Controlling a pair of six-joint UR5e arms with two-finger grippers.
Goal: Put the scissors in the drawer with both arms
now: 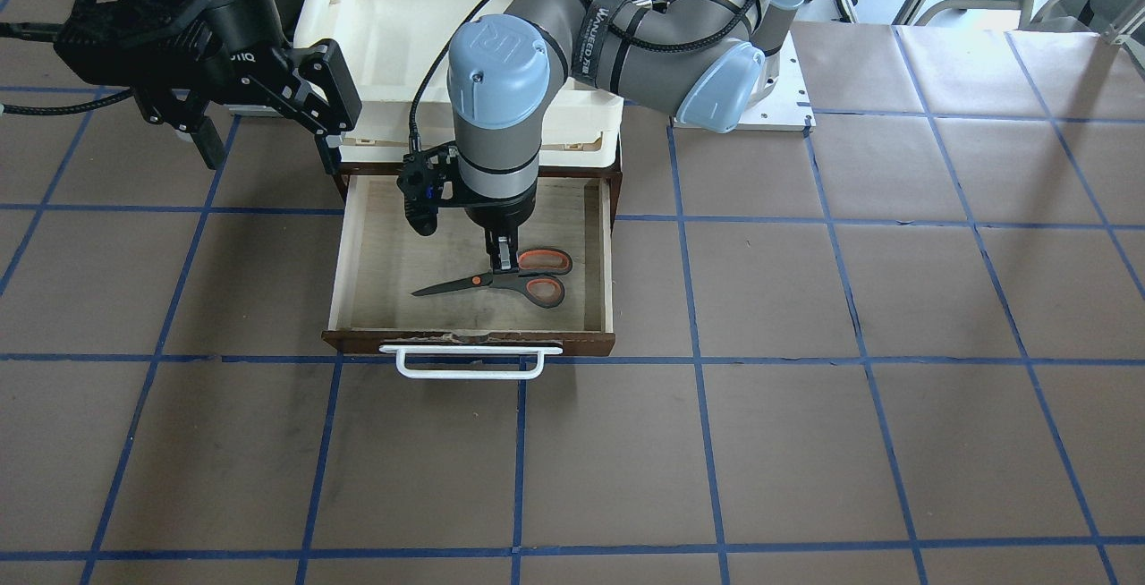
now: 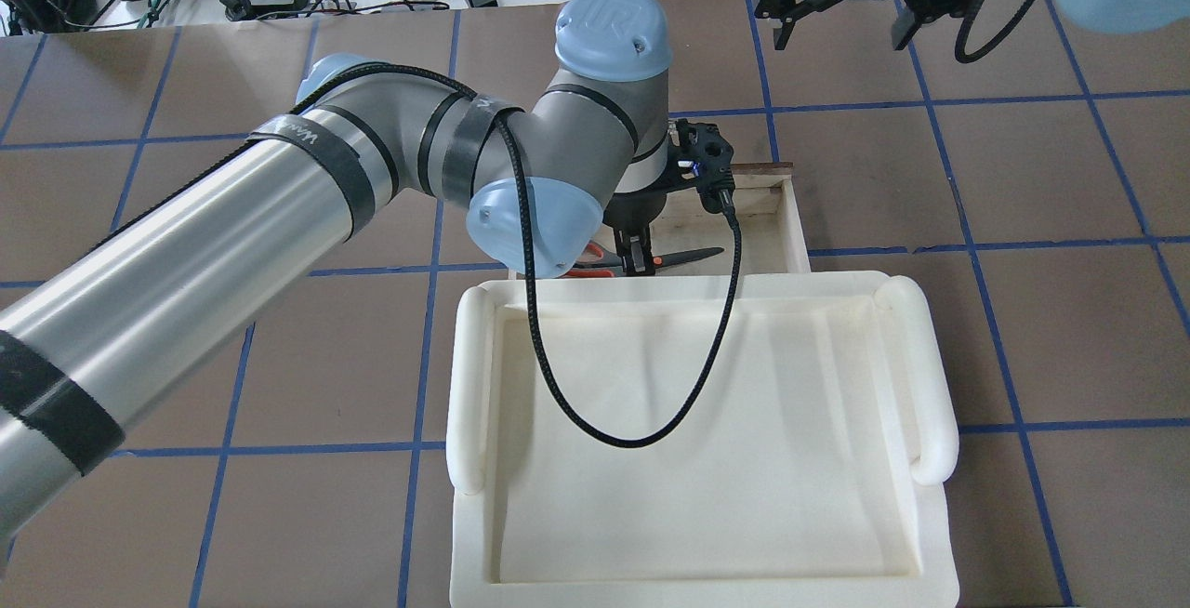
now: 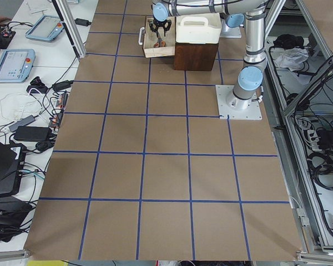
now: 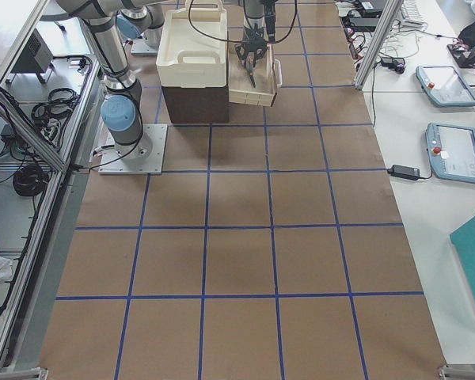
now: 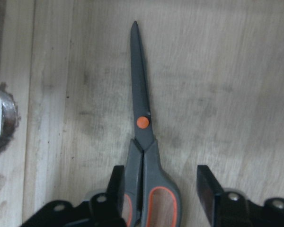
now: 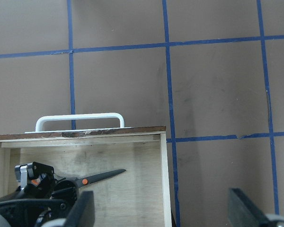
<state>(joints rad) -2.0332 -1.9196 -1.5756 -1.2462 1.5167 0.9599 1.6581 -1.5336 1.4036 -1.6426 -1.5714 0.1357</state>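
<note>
The scissors (image 1: 501, 281) lie flat on the floor of the open drawer (image 1: 608, 254), blades pointing away from the orange-lined loops. In the left wrist view the scissors (image 5: 142, 142) lie between the fingers of my left gripper (image 5: 160, 175), which is open; one finger touches the handle and the other stands apart. The left gripper (image 1: 506, 263) reaches straight down into the drawer. My right gripper (image 1: 268, 151) is open and empty, hovering above the table beside the drawer. In its wrist view, the right gripper (image 6: 162, 198) looks down on the drawer's white handle (image 6: 79, 119) and the scissors (image 6: 92, 178).
A cream-white plastic tray (image 2: 469, 385) sits on top of the dark brown cabinet (image 4: 194, 103) behind the drawer. The left arm's black cable (image 2: 632, 441) loops over the tray. Brown table with blue grid tape (image 1: 698, 361) lies all around.
</note>
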